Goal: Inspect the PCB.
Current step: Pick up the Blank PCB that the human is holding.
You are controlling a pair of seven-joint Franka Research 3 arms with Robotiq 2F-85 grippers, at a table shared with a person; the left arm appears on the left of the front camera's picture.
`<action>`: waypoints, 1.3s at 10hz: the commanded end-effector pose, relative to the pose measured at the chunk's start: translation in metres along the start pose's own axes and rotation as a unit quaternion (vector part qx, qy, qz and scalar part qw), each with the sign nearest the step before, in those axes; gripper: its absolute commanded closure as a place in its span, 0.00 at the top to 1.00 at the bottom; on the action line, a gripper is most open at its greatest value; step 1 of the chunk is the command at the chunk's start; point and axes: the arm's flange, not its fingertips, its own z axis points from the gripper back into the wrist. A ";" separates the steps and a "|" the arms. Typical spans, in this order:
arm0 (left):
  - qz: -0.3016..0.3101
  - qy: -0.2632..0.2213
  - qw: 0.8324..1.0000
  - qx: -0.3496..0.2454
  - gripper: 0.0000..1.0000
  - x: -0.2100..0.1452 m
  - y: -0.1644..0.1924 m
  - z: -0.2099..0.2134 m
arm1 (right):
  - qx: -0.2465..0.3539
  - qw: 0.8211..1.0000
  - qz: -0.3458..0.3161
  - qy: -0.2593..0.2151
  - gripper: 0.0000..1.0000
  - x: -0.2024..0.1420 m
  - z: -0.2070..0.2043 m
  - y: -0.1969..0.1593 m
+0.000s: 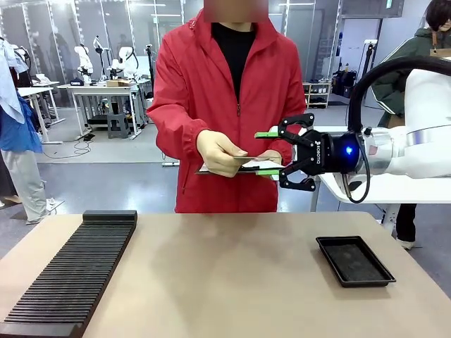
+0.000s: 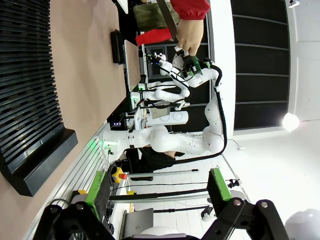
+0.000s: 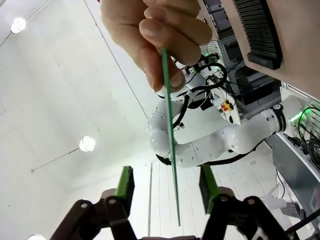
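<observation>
Right gripper [image 3: 166, 175] wide open — PCB [image 3: 170, 125] edge-on between its jaws, held by person's hand [image 3: 155, 35]

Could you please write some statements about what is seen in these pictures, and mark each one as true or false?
1. The right gripper is shut on the thin, flat, pale green PCB. False: its jaws stand open, and the board is edge-on between them, apart from both pads.
2. The person's hand holds the PCB by one end. True.
3. The PCB lies in the shallow black rectangular tray. False: the board is up in the air, and the tray sits on the brown table.
4. The left gripper is open, with nothing between its fingers. True.
5. The tray is on the table's right part in the front view. True.
</observation>
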 end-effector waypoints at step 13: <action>-0.001 -0.001 1.000 0.000 1.00 0.000 0.000 0.001 | 0.003 1.000 -0.003 0.007 0.00 -0.001 -0.004 -0.002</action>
